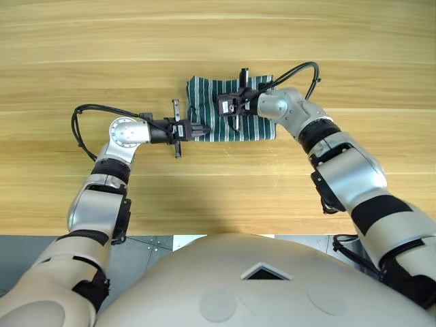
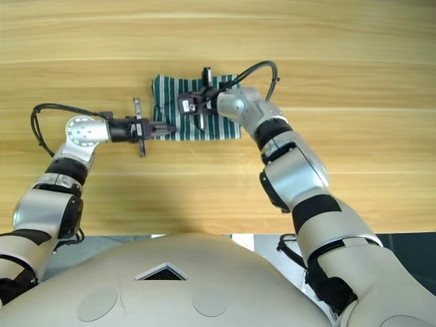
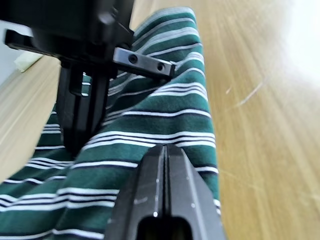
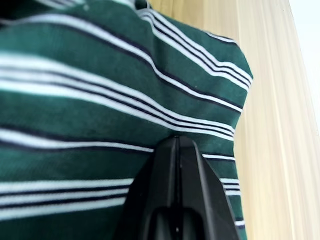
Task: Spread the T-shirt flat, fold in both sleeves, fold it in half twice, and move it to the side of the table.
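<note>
The T-shirt lies on the wooden table as a compact folded rectangle. It is dark green with narrow white and dark stripes. Bare table surface surrounds the T-shirt on all sides.

Left gripper: positioned at the left edge of the T-shirt, close to its near left corner. The arm approaches from the left of the T-shirt, level with the table. The fingers are pressed together along one straight seam, and no cloth is visible between them. In the left wrist view the tip lies low over the striped cloth just inside that edge. Whether the tip touches the cloth cannot be determined.

Right gripper: positioned above the T-shirt, slightly left of its centre. The fingers point down at the cloth. The jaws are closed against each other, and the tip rests on a green band between two white stripes. No fold of cloth is seen caught in the jaws. The right forearm crosses above the right part of the T-shirt.

The two grippers are near each other but apart.

A black cable arcs from the right wrist past the far right corner of the T-shirt. A second cable loops well to the left of the T-shirt.
</note>
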`<action>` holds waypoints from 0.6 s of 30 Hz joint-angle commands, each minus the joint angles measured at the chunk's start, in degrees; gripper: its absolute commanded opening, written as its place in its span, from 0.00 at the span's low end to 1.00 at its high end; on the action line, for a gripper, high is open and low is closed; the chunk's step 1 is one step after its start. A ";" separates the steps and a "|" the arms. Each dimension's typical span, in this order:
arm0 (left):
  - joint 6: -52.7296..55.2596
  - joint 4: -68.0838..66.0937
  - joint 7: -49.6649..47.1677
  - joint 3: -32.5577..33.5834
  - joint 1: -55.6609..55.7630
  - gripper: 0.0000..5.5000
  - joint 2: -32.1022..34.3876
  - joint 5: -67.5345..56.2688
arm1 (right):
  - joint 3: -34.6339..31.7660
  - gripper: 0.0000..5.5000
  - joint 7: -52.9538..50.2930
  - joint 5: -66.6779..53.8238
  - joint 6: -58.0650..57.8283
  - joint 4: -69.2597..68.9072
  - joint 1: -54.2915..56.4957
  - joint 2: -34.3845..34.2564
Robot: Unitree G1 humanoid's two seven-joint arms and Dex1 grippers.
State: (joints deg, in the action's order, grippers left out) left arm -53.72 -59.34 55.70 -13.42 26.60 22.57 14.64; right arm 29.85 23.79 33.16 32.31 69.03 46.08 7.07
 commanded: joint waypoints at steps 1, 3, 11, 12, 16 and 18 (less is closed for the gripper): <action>1.19 -2.58 -9.29 -5.06 0.98 0.00 2.62 9.15 | 0.28 0.00 -0.64 0.61 -3.77 2.32 0.72 0.55; 1.63 -4.02 -12.69 -6.68 1.43 0.00 3.25 11.02 | -0.44 0.00 -0.80 -0.14 -4.94 2.94 0.50 1.28; 5.58 -10.11 -22.80 -10.47 4.17 0.00 5.31 14.33 | -3.62 0.00 1.19 -3.78 -6.92 3.92 -2.27 5.01; 5.92 -10.55 -23.58 -10.98 4.27 0.00 5.30 14.57 | -3.92 0.00 1.42 -4.13 -6.89 3.85 -2.53 5.45; 8.91 -12.33 -27.96 -13.81 4.74 0.00 5.15 17.20 | -6.01 0.00 2.60 -6.61 -6.56 3.30 -4.29 6.83; 9.56 -12.84 -29.60 -15.11 4.76 0.00 5.08 18.06 | -7.46 0.00 3.66 -8.49 -6.31 2.81 -5.16 7.25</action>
State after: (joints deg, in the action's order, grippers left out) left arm -48.06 -68.85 26.82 -25.16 35.64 27.69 27.87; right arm 23.12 25.19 25.49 27.52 71.26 43.43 12.88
